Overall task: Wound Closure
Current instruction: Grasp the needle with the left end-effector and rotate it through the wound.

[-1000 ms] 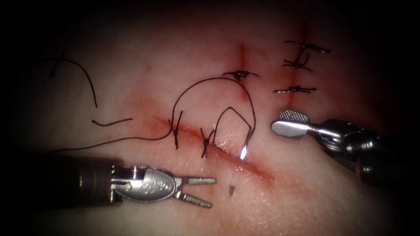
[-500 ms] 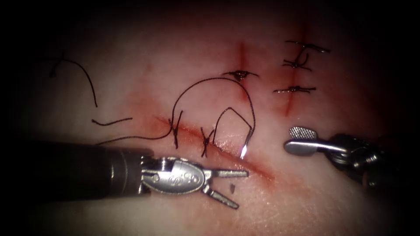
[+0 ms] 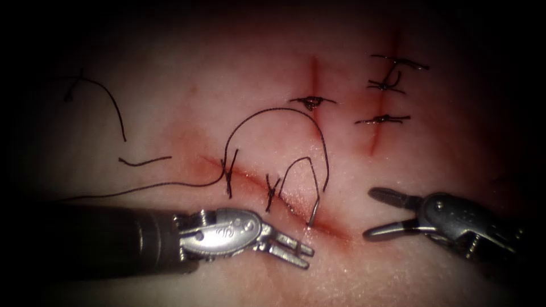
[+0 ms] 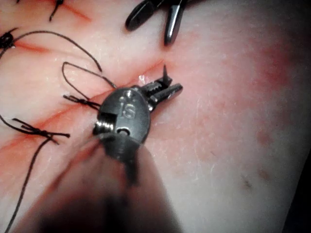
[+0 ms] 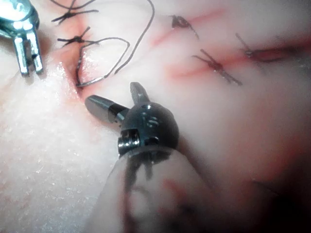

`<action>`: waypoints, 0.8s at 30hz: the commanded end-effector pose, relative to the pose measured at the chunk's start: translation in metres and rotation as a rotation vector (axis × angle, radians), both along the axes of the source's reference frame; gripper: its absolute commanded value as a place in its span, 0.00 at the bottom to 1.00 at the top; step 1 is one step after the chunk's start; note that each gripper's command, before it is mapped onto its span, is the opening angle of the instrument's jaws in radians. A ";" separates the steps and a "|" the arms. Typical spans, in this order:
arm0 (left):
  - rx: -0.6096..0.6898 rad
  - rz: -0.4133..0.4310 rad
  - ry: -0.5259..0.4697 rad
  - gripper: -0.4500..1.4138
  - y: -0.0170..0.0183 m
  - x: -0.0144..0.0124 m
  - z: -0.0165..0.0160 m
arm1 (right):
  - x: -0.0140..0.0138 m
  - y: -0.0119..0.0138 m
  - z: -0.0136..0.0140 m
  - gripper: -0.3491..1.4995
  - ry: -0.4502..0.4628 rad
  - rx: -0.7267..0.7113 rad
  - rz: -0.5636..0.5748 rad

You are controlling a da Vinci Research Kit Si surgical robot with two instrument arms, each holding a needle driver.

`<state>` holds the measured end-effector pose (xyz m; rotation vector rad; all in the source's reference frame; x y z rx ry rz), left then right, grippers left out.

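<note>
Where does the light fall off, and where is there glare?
Endoscope view: edges dark, light centred on the tissue, glare on the left hand; left hand nearly closed on the needle's tip, right hand open, holding nothing; the needle stands in the cut. Right wrist view: a glint on the right hand.

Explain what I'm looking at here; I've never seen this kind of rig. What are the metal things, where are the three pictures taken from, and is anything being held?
This is a surgical practice robot stitching a cut in pork belly, the tissue. The two metal things are its tools, thin shafts ending in small jaws. The endoscope view looks down on the wound: the left tool enters from the left, the right tool from the right. The other two pictures come from small cameras near each arm's wrist, looking along the shaft at its own jaws. The left tool's jaws are nearly closed on the needle's tip; the right tool has open jaws and holds nothing. The curved needle stands in the tissue at the cut, between the tools, with its black thread looping up and back to the left. Finished stitches cross this cut, and others cross two shorter cuts further back. Loose thread ends lie at left.
</note>
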<state>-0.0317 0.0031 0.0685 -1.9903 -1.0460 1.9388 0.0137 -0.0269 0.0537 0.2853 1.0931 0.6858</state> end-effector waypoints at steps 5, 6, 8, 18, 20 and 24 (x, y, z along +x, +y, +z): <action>0.281 0.018 0.017 0.00 0.0003 0.0002 -0.0013 | 0.0034 -0.0018 -0.0007 0.99 0.027 -0.087 -0.066; 0.346 0.026 0.032 0.00 0.0005 0.0004 -0.0015 | 0.0037 -0.0021 -0.0011 0.99 0.034 -0.088 -0.073; 0.441 0.022 0.060 0.00 0.0010 0.0007 -0.0019 | 0.0046 -0.0028 -0.0020 0.99 0.053 -0.115 -0.085; 0.788 0.005 0.190 0.00 0.0019 0.0019 -0.0027 | 0.0076 -0.0042 -0.0071 0.97 0.103 -0.266 -0.068; 0.824 0.007 0.201 0.00 0.0019 0.0022 -0.0031 | 0.0079 -0.0041 -0.0075 0.85 0.126 -0.285 -0.058; 0.901 0.021 0.222 0.00 0.0018 0.0032 -0.0049 | 0.0086 -0.0036 -0.0074 0.79 0.085 -0.318 0.059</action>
